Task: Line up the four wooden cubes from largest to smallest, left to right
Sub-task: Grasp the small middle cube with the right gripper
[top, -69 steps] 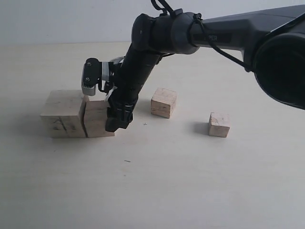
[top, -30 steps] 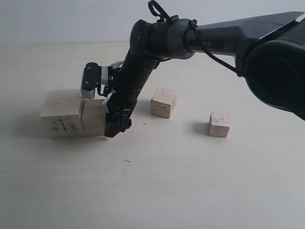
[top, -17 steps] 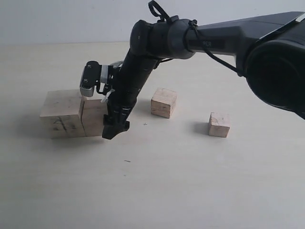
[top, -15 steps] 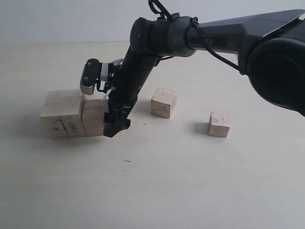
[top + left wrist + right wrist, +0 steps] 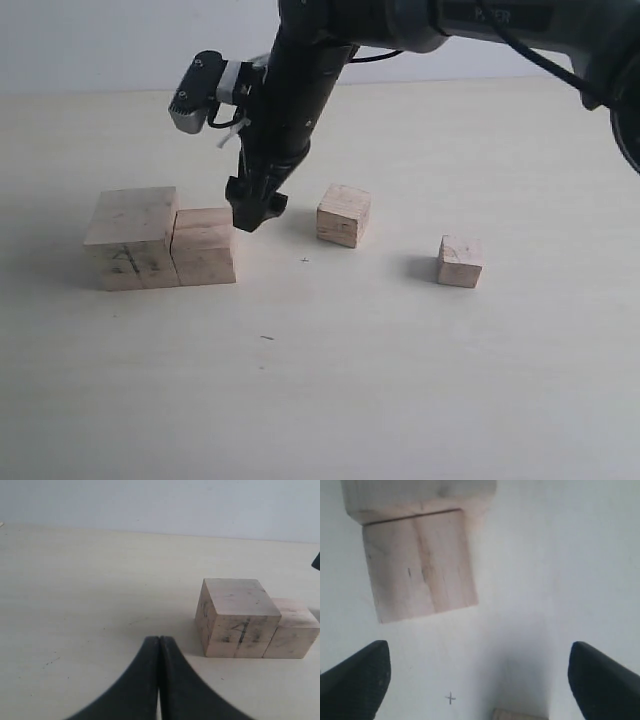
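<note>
right gripper (image 5: 256, 212): i see it spread wide, empty, hovering by the second cube (image 5: 204, 247) | second cube touches largest cube (image 5: 131, 240) at left; third cube (image 5: 343, 215), smallest cube (image 5: 459, 261) apart, rightward | left gripper (image 5: 159, 680): pinched closed

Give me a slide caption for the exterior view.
Right gripper, open, hangs near the touching largest cube and second cube; third cube and smallest cube sit apart, further right.

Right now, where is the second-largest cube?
In the exterior view, the second-largest cube sits left of centre, flush against the right side of the largest cube; the open right gripper hovers just above and to its right.
</note>
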You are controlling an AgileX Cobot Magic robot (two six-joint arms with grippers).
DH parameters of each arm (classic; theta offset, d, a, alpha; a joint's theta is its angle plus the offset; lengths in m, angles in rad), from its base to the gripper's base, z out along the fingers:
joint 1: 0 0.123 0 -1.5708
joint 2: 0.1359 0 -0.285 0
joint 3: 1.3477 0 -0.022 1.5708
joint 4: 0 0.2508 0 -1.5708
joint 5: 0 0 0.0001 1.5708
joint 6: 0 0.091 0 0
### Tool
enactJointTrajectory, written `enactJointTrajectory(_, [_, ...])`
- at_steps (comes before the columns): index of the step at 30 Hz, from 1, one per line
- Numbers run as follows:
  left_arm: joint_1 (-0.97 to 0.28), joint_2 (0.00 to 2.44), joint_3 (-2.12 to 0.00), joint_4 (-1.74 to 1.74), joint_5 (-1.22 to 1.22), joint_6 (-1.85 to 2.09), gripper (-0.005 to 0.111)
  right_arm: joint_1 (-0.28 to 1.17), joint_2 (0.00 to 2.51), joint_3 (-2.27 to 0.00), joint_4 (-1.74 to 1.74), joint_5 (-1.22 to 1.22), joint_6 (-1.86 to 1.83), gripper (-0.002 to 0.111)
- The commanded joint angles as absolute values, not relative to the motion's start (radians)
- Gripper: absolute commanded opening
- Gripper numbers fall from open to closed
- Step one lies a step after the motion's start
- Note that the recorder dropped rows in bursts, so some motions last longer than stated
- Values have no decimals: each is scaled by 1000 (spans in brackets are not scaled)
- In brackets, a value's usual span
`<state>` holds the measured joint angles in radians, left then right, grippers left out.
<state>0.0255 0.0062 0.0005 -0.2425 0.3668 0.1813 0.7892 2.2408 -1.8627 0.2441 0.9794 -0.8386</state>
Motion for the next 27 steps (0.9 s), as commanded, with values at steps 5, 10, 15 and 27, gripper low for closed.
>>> enactJointTrajectory(5, [20,0,0,-241,365,179,0,788,2192,-1861,189,1066,-634,86])
enactJointTrajectory(10, [20,0,0,-241,365,179,0,783,2111,-1861,207,1055,-599,85])
enactJointTrajectory(15, [20,0,0,-241,365,179,0,715,2050,-1791,205,1063,-577,85])
enactJointTrajectory(27, [20,0,0,-241,365,179,0,593,1953,-1408,345,740,-733,85])
